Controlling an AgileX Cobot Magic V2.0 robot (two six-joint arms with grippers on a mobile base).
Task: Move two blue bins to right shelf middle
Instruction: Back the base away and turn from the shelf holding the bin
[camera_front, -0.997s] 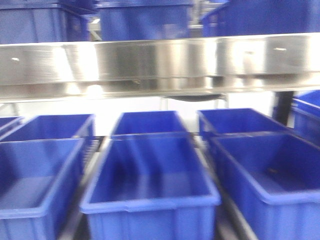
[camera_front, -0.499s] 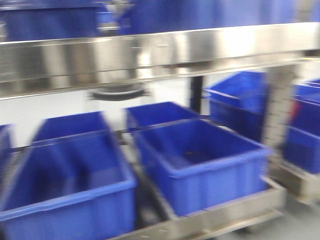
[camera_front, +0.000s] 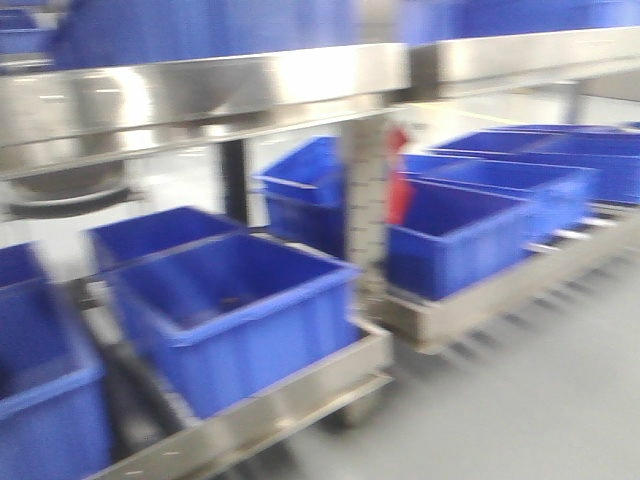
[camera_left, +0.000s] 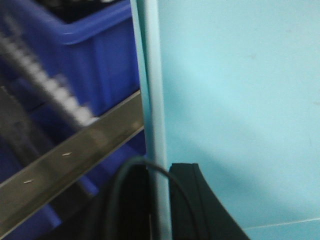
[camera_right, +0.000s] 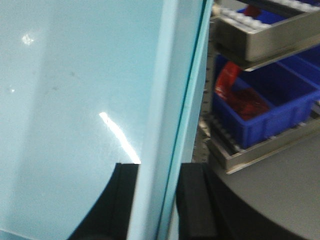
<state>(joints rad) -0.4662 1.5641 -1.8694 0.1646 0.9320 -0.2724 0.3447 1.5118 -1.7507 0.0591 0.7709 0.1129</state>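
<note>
A pale sky-blue bin (camera_left: 235, 100) fills the left wrist view, its thick rim running up the middle. My left gripper (camera_left: 160, 202) is shut on that rim, one black finger on each side. The right wrist view shows a pale blue bin wall (camera_right: 75, 100) too, and my right gripper (camera_right: 157, 200) is shut on its rim. A thin dark seam runs along that rim; whether two bins are nested I cannot tell. The front view shows no pale bin. At its upper right is the right shelf's steel rail (camera_front: 520, 55), one level above its lowest level.
Dark royal-blue bins (camera_front: 230, 310) stand on the near shelf's lowest level, and more (camera_front: 470, 225) on the right shelf's lowest level. A perforated upright (camera_front: 365, 200) separates the two units. Grey floor (camera_front: 520, 400) lies at the lower right. One dark bin holds something red (camera_right: 235, 95).
The front view has swung to the right. The near shelf and its dark bins slid left, and the right shelf unit and grey floor came into view.
</note>
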